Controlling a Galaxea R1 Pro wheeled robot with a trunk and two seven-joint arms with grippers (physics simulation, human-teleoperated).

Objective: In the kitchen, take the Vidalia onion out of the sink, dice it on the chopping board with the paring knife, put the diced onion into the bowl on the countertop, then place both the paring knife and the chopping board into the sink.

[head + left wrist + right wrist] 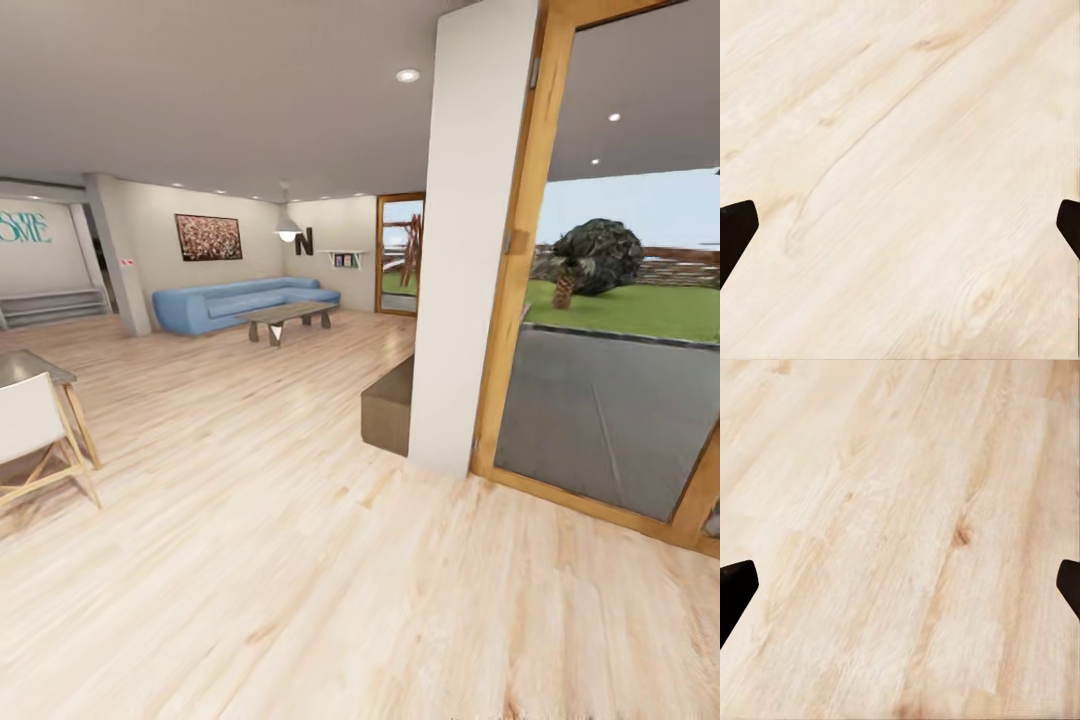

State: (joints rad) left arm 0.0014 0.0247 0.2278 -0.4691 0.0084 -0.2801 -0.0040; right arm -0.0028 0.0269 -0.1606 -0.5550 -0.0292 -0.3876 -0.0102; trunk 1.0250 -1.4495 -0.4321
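I am in a living room with a pale wooden floor (pixel 300 560), not in the kitchen. The onion, sink, chopping board, paring knife, bowl and countertop are out of view. My left gripper (pixel 900 225) points down at bare floorboards, its dark fingertips (pixel 735 229) spread to the picture's edges, open and holding nothing. My right gripper (pixel 900 585) likewise hangs open over the floor, with its fingertips (pixel 735 585) wide apart and nothing between them.
A white pillar (pixel 465 240) stands ahead on the right, with a low brown bench (pixel 388 405) at its base. Right of it is a wood-framed glass door (pixel 600 330) onto a lawn. A table with a white chair (pixel 30 425) sits left. A blue sofa (pixel 240 303) and coffee table (pixel 288 318) stand far back.
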